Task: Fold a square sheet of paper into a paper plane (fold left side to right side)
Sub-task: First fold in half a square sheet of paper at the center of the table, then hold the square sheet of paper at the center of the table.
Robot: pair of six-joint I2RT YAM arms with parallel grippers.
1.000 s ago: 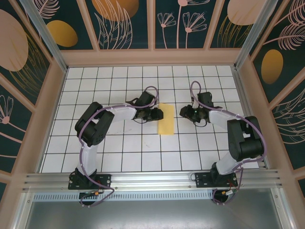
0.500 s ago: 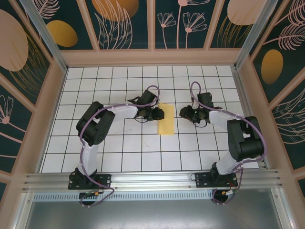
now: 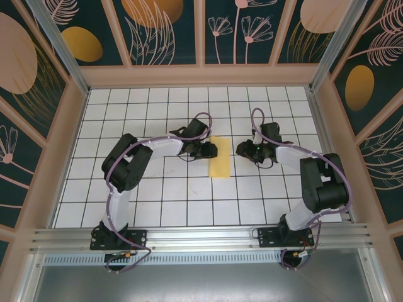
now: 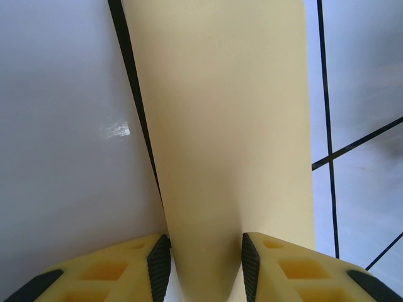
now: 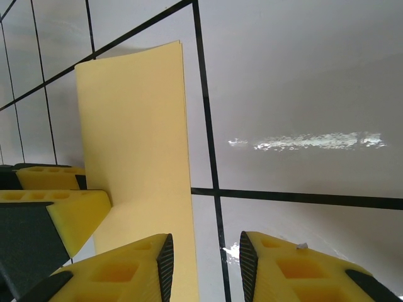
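The yellow sheet of paper [image 3: 220, 158] lies flat near the table's middle as a narrow upright rectangle, about one tile wide and two long. My left gripper [image 3: 211, 150] sits low at its upper left edge. In the left wrist view its jaws [image 4: 206, 264] stand open, with the paper [image 4: 220, 126] running between and under the fingers. My right gripper [image 3: 241, 149] is just right of the sheet and open [image 5: 203, 264]. Its left finger [image 5: 126, 270] overlaps the paper's right edge [image 5: 135, 126] and its right finger is over bare tile.
White grid tiles [image 3: 189, 195] cover the table, and wooden-framed walls [image 3: 201, 74] with dark floral panels close in the back and both sides. The left gripper's yellow fingers [image 5: 56, 207] show across the paper in the right wrist view. An aluminium rail [image 3: 201, 236] runs along the near edge.
The left arm has shifted slightly at the paper's left edge. The paper and the right arm have stayed where they were.
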